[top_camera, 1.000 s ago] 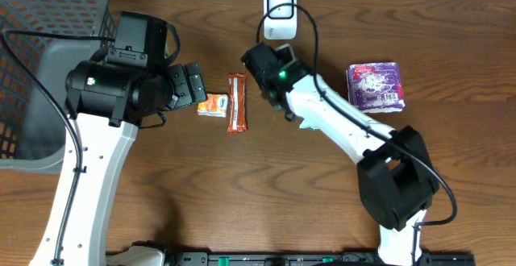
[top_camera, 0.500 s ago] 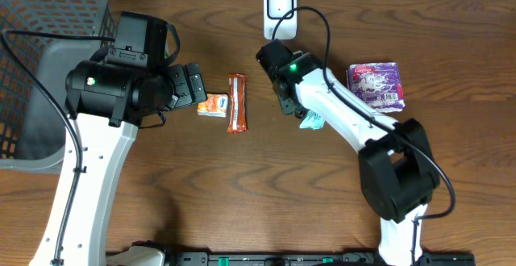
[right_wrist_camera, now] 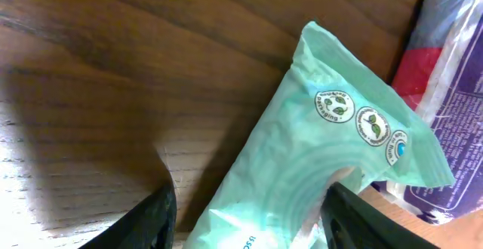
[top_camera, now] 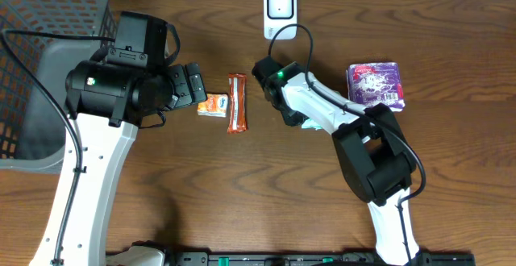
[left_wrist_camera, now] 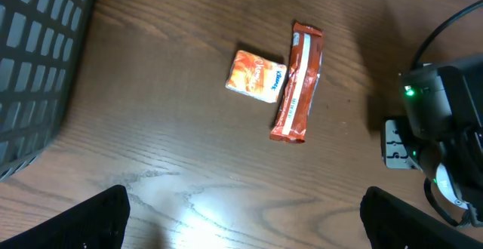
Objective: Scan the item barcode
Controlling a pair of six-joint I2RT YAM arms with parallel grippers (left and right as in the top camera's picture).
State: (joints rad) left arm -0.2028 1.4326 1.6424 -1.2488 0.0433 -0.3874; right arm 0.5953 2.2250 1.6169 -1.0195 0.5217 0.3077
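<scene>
The mint-green packet [right_wrist_camera: 302,151] lies on the worktop [top_camera: 451,177] near the middle, just left of the purple pack [top_camera: 375,85], with 1 corner touching or overlapping it in the right wrist view. I see 3 round printed marks on its upper face. The right tool [right_wrist_camera: 256,207] is down over it, 1 finger [right_wrist_camera: 155,215] on each side. The right-hand finger looks to be against the film, but I cannot tell whether the left-hand one touches, so I cannot tell if the packet is pinched or only straddled. From overhead, only a sliver of green shows under the right arm.

The white scanner [top_camera: 279,6] stands at the far edge, apart from the packet. To the left lie a long orange bar [top_camera: 236,102] and, touching its side, a small orange pack [top_camera: 213,105]. The left tool [left_wrist_camera: 241,219] hangs above those 2, spread wide and holding nothing. The grey basket [top_camera: 48,48] fills the far left corner.
</scene>
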